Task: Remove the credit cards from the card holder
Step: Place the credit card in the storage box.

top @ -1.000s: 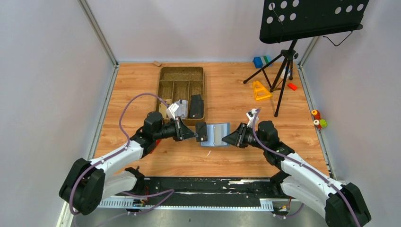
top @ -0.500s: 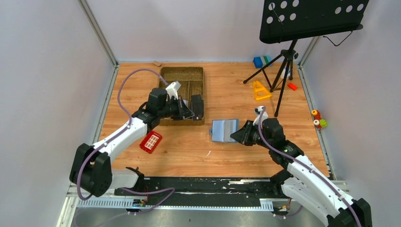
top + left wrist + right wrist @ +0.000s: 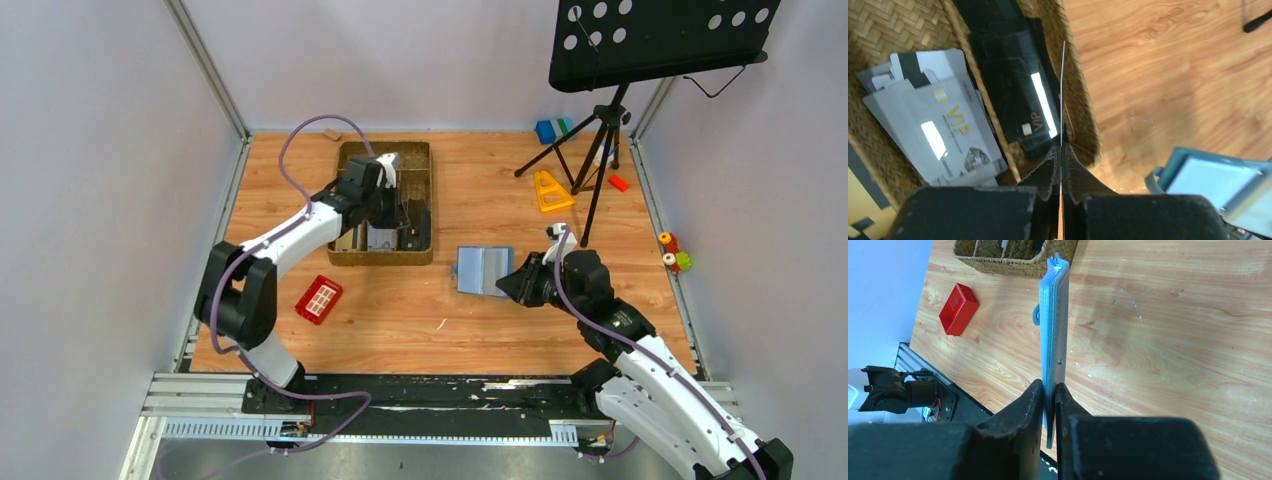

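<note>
The left arm has swung away from the middle of the table (image 3: 480, 200) and now reaches out over the woven tray (image 3: 385, 258). This uncovers the red block (image 3: 320, 298) near the left edge. The card holder (image 3: 480, 270) has shifted a little to the right and towards the far edge, along with the right arm.

The left claw (image 3: 400, 218) is pressed together on a credit card (image 3: 1062, 90). The left wrist view shows the card only as a thin, pale, edge-on line sticking out past the fingertips. It hangs above the tray's right-hand compartment, close to the right wall (image 3: 1078, 100). Black cards (image 3: 1018, 75) lie in that compartment, one with gold VIP lettering. Grey cards (image 3: 943, 130) are piled in the next compartment to the left, overlapping one another.

The right claw (image 3: 508, 284) pinches the card holder by its right edge. From above, the holder lies open with its paler blue inside and centre fold facing up. It sits right of the table's middle, near the tray's near right corner but apart from it. In the right wrist view the holder (image 3: 1055, 315) appears edge-on between the fingers (image 3: 1030, 400). Whether it touches the table cannot be told.

The tray stands left of centre, towards the far edge of the table.
</note>
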You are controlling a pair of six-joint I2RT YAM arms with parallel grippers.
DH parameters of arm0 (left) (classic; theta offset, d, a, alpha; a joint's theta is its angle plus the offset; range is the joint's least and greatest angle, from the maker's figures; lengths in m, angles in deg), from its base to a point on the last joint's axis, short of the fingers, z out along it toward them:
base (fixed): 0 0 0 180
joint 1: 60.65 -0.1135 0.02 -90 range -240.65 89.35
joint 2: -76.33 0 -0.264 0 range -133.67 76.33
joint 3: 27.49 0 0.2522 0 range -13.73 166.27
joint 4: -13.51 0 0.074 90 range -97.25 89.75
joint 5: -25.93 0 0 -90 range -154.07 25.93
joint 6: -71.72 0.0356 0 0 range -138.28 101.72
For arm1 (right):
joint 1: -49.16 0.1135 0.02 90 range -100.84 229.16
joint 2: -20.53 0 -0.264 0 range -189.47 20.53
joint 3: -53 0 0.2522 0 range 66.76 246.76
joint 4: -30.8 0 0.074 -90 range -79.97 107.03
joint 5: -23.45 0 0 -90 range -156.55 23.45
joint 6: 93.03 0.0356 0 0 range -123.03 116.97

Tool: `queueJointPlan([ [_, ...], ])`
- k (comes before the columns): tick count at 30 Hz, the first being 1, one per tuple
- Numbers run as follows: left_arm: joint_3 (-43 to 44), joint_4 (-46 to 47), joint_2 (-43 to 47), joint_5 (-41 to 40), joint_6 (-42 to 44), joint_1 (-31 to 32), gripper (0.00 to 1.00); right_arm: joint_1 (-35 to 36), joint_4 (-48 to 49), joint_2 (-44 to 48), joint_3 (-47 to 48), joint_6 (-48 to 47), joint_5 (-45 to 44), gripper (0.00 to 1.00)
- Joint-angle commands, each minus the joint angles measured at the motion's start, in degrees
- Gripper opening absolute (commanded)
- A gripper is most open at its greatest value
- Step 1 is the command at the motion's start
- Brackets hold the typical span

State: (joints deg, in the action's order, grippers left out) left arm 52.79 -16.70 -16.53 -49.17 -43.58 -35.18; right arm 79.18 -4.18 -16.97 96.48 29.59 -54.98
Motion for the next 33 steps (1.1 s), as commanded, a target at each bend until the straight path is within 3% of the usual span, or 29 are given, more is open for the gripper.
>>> queueJointPlan([
  [1, 5.55, -2.37, -5.62, -1.63, 3.54, -0.57, 0.00, -0.20, 0.75, 1.11, 2.81, -2.32, -1.37, 0.00],
  [10, 10.23, -3.18, -12.63, -0.39, 3.94, -0.78, 0.00, -0.20, 5.92, 0.21, 2.17, -2.93, 2.83, 0.00],
  [12, 10.43, -3.23, -12.80, -0.91, 4.68, -0.78, 0.07, -0.15, 6.23, -0.26, 2.19, -3.22, 2.70, 0.00],
  [19, 10.48, -4.64, -10.73, -1.89, 6.35, -0.78, 0.48, -0.19, 8.20, -1.65, 1.64, -2.98, 3.18, 0.00],
  [20, 10.04, -4.26, -9.96, -0.97, 6.52, -0.76, 0.56, -0.19, 8.47, -1.70, 1.51, -2.88, 3.27, 0.00],
  [22, 8.41, -2.61, -7.67, 0.18, 6.51, -0.78, 0.84, -0.22, 8.64, -1.71, 1.33, -2.89, 3.28, 0.00],
  [24, 6.29, -1.73, -4.78, 0.37, 6.74, -0.72, 0.99, -0.14, 8.73, -1.70, 1.31, -2.96, 3.29, 0.00],
  [33, -4.76, 5.18, 11.67, 7.90, 6.26, -0.67, 1.00, -0.14, 9.81, -1.45, 0.12, -1.39, 3.51, 0.00],
])
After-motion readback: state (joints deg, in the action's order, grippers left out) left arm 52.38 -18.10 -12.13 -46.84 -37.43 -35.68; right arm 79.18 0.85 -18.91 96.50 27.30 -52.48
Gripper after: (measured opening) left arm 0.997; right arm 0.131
